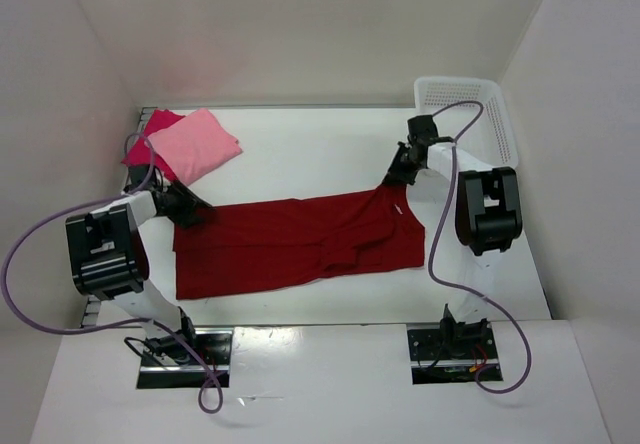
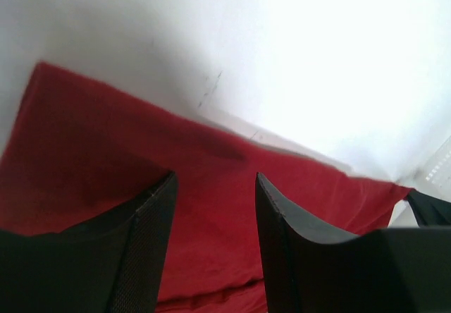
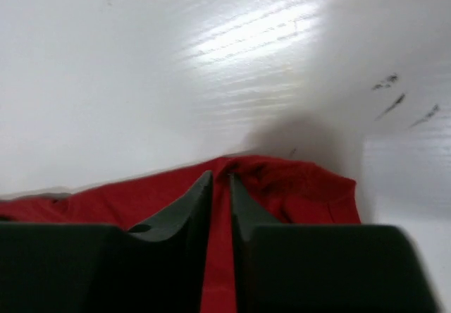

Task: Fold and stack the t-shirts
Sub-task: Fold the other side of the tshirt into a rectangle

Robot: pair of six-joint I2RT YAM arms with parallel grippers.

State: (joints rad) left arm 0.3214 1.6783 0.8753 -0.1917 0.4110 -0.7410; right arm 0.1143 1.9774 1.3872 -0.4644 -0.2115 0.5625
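**Inspector:** Right gripper point(image 3: 220, 179), how are the jaws standing?

**Recorder:** Narrow. The fingers point(image 3: 176, 214) are pinching a fold of the dark red t-shirt point(image 1: 290, 239). In the right wrist view a thin strip of red cloth is showing in the slit between them.

**Inspector:** Which part of the shirt is it holding?

**Recorder:** The far right corner. In the top view that corner is rising in a peak to the gripper, while the rest of the shirt is lying on the white table point(image 1: 320, 154).

**Inspector:** Left gripper point(image 2: 215, 178)?

**Recorder:** The jaws are standing apart with a plain gap, and red cloth is showing through that gap beyond the fingertips. The gripper is sitting at the shirt's far left corner. I cannot tell whether the tips are touching the cloth.

**Inspector:** How is the shirt lying?

**Recorder:** It is stretching left to right across the middle of the table, between the two arms. Creases and an overlapping flap are showing in its right half.

**Inspector:** The other shirts?

**Recorder:** The light pink t-shirt point(image 1: 198, 144) is lying folded in the far left corner, on top of the bright crimson-pink t-shirt point(image 1: 152, 129), whose edge is showing on the left side. That stack is lying just beyond the left gripper, apart from the dark red shirt.

**Inspector:** Anything else on the table?

**Recorder:** A white mesh basket point(image 1: 470, 94) is standing in the far right corner, beyond the right arm.
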